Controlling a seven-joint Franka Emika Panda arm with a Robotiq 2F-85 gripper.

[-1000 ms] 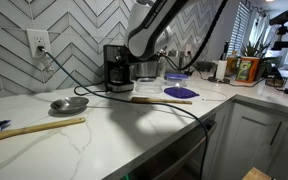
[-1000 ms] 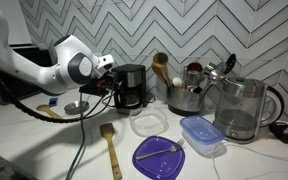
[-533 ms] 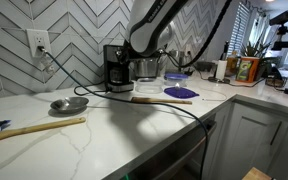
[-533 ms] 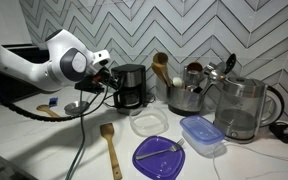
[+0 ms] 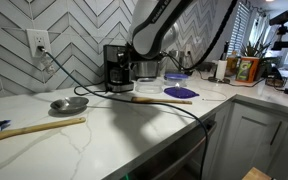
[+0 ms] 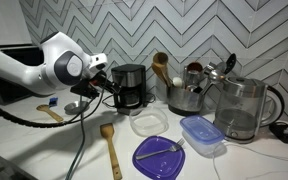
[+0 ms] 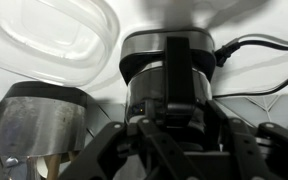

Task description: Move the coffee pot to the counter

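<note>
Your claw (image 6: 107, 86) is level with the coffee machine (image 6: 130, 74), close against its open front. In the wrist view the jaws stand wide, one on each side of the black handle (image 7: 175, 85), with nothing clamped between them. I read this as lining up for the grasp, not the grasp itself.

The coffee pot (image 7: 144, 92) sits inside the coffee machine, on its base and under the overhanging top. That is why you come at it sideways. The machine roofs the pot over, so a reach from above is shut off. The handle is the one part that sticks out of the machine far enough to grip.

The pot stands upright, with its long axis vertical. Its handle points straight out of the machine toward the claw, and the wrist view shows it square-on as a dark strip down the middle of the round body. In both exterior views the pot is dark, but can be told apart from the machine around it.

Two things crowd the way out. A steel utensil holder (image 6: 184, 99) stands just beside the machine, on the side away from the claw. A clear plastic tub (image 6: 149, 124) lies in front of the machine toward that same side. The counter (image 5: 114, 135) has bare room in front of the machine on the claw's side. I judge the pot should come straight out, kept upright, and go down there.
</note>
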